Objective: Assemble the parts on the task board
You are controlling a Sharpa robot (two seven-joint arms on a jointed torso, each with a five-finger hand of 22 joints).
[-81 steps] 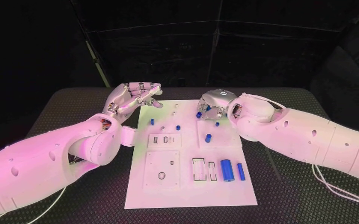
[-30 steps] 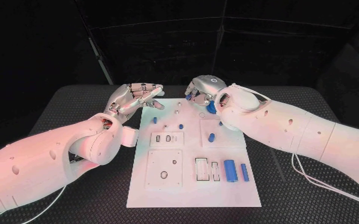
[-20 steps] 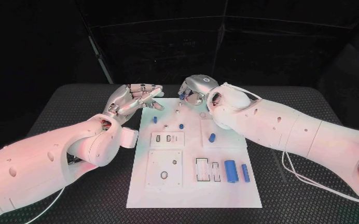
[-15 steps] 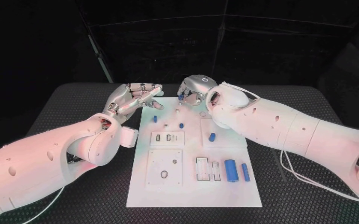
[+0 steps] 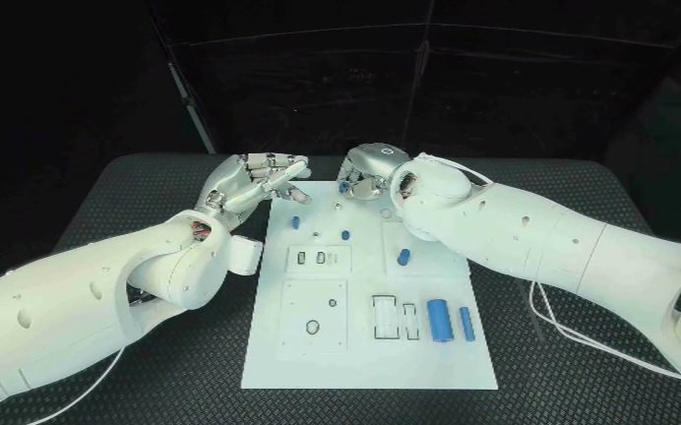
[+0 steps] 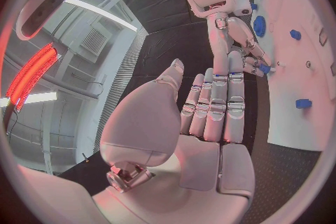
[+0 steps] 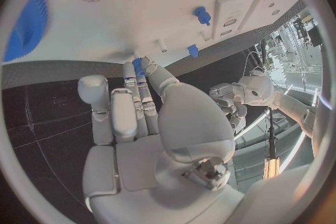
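The white task board [image 5: 369, 356] lies in the middle of the table. My right hand [image 5: 366, 174] hovers over its far edge, and thumb and a finger pinch a small blue part [image 7: 139, 65]. My left hand [image 5: 256, 181] is raised beside the board's far left corner, thumb side up and holding nothing. The pinched blue part [image 6: 262, 67] is close to the left hand's fingertips [image 6: 231, 64]. Two small blue pegs [image 5: 295, 221] [image 5: 345, 235] stand on the far half. A short blue piece [image 5: 403, 257] lies mid-board. Two blue cylinders [image 5: 437, 319] [image 5: 465, 324] lie at the near right.
The board has rectangular recesses [image 5: 318, 259] [image 5: 388, 319] and a plate with an oval hole [image 5: 311, 328]. Black ribbed matting [image 5: 128, 199] covers the table around it. Both white forearms reach in along the board's sides.
My right hand has moved left along the board's far edge, closer to the left hand. The left hand has barely shifted.
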